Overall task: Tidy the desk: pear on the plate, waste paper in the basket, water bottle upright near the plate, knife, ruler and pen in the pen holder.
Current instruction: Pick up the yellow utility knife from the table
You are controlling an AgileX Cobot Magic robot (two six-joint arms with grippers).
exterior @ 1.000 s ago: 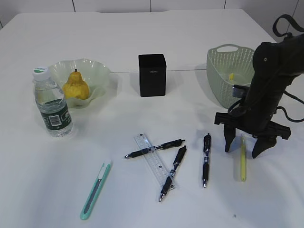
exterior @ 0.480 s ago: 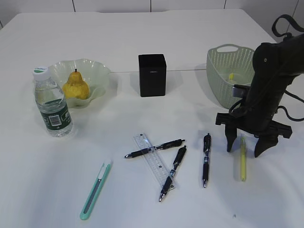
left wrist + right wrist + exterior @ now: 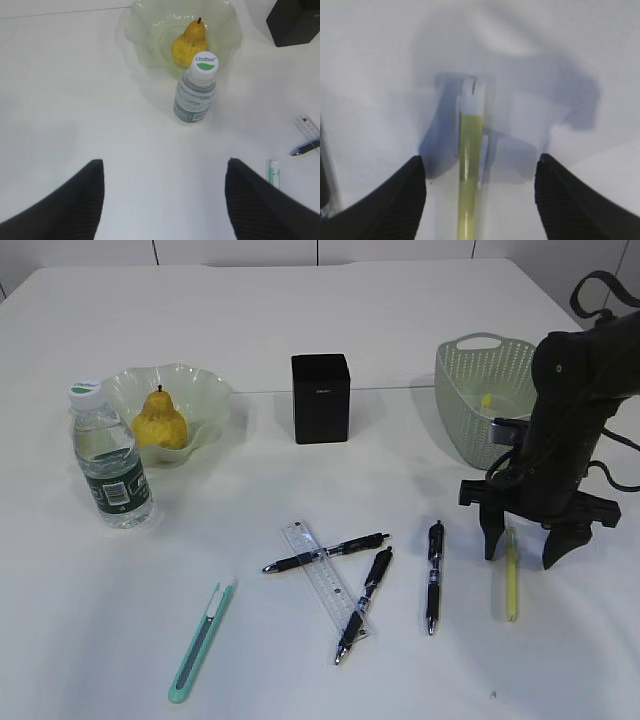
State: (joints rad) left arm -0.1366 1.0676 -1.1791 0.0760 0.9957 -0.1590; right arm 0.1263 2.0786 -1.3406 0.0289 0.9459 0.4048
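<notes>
— Grippers, state? Right gripper?
— Spread wide, empty, fingertips straddling yellow pen lying flat between them.
— Left gripper?
— Also spread wide, holding nothing. Ahead of it: water bottle upright, touching plate; pear on plate beyond.

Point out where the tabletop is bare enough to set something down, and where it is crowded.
Bare: the stretch between the plate, pen holder and basket at the back and the pens in front, and the near-left corner beside the knife. Crowded: the ruler under crossed black pens, and around the yellow pen below the right gripper.
</notes>
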